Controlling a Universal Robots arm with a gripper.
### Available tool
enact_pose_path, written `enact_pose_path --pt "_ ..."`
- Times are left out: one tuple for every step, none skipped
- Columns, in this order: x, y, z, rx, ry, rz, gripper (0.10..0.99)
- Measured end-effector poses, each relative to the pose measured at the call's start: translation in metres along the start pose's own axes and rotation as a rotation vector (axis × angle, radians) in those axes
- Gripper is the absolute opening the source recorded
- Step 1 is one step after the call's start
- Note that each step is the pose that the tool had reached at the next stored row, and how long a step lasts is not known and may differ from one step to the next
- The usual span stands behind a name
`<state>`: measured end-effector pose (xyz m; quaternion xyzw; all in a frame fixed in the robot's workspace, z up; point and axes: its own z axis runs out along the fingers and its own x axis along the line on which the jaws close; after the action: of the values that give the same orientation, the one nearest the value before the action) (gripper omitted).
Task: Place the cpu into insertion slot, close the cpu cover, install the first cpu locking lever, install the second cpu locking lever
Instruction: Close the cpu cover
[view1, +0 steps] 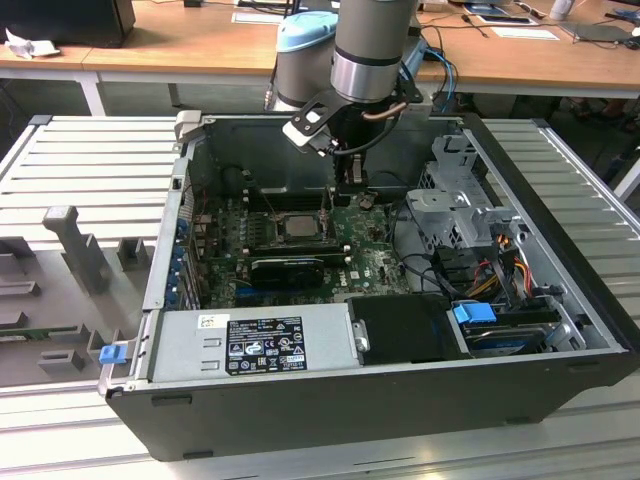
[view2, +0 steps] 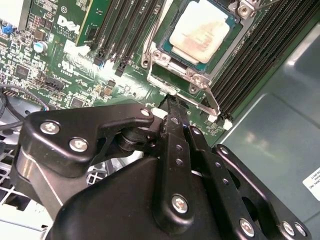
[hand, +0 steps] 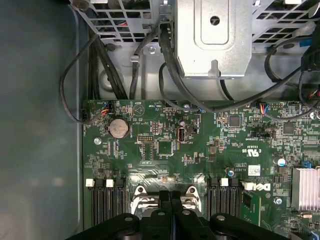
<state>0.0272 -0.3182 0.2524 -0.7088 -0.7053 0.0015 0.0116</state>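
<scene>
**Second wrist view: cpu (view2: 200, 30) seated, tool (view2: 172, 104) closed beside it**

From beside the open computer case (view1: 560, 250) on the slatted worktop (view1: 90, 160), I see the cpu lying flat in the insertion slot (view1: 275, 232). Its pale face is up, and the cpu cover (view2: 172, 61) seems to be folded down around it. In the exterior view the cpu sits at about eight o'clock from the tool.

The tool's fingers are pressed together with nothing between them. In the second wrist view their tip sits just beside the cover's near edge, by the nearer of the two silvery locking levers (view2: 209, 97). I cannot tell whether the tip touches the metal, or whether the levers are latched.

By my reckoning the cpu is light, thin and stiff, but delicate underneath, and the slot's contacts are just as easily bent. It would want holding by two opposite edges. Its stained face looks as if it might be slick, so that is no place to grip.

The cover looks like thin, rigid sheet metal on a hinge, best pressed on its frame. The levers look like springy wire, so the hooked free end is where a push would count.
</scene>
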Motion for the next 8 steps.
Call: enact_pose_path --pt "0.0000 -0.0002 0.0000 0.000 0.0000 0.000 0.106" --pt "0.0000 -0.0006 0.0001 0.000 0.0000 0.000 0.106" --pt "0.0000 -0.0010 0.0001 0.000 0.0000 0.000 0.106" --pt "0.0000 -0.0024 0.0002 0.000 0.0000 0.000 0.106" --pt "0.0000 -0.0030 0.0002 0.000 0.0001 0.000 0.106" --pt "0.0000 -0.0042 0.0002 0.000 0.0000 0.000 0.106" --pt "0.0000 -0.0047 0.0002 0.000 -0.0001 0.000 0.106" --pt "0.0000 -0.0049 0.0002 0.000 0.0000 0.000 0.106"
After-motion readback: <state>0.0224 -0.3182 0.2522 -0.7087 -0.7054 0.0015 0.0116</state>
